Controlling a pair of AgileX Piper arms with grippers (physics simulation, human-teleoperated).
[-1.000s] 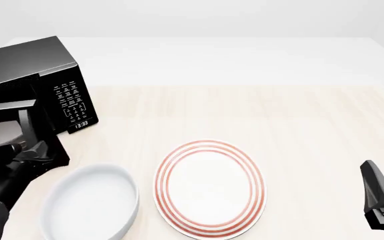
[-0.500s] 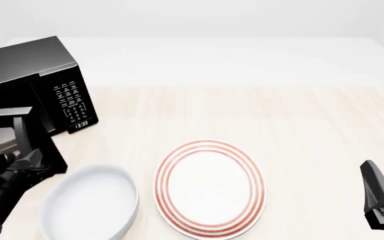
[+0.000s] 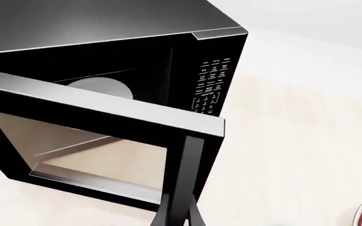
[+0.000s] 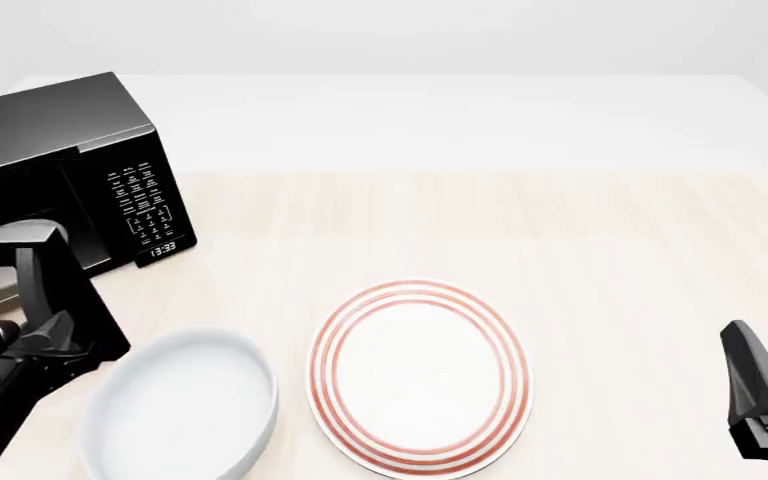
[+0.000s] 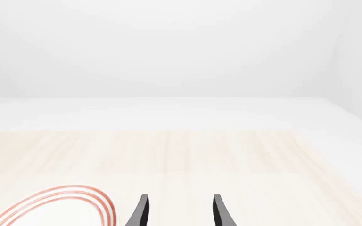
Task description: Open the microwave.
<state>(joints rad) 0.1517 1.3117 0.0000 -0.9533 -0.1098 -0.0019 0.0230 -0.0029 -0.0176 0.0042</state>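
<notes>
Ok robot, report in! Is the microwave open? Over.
Left gripper shut on door handle. Right gripper open, idle. Microwave door partly open. White bowl close by the door.

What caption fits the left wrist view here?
Left gripper clamped on the handle of the microwave, door swung partly open, pale turntable visible inside.

"13:33" — clock (image 4: 161, 248) on the microwave (image 4: 57, 140)

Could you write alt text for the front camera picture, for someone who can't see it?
A black microwave stands at the left of a pale wooden table with its door swung partly open, the left hand at the door's edge. Nearer the camera sit a white bowl and a red-ringed plate; the right hand idles at the right edge.
</notes>
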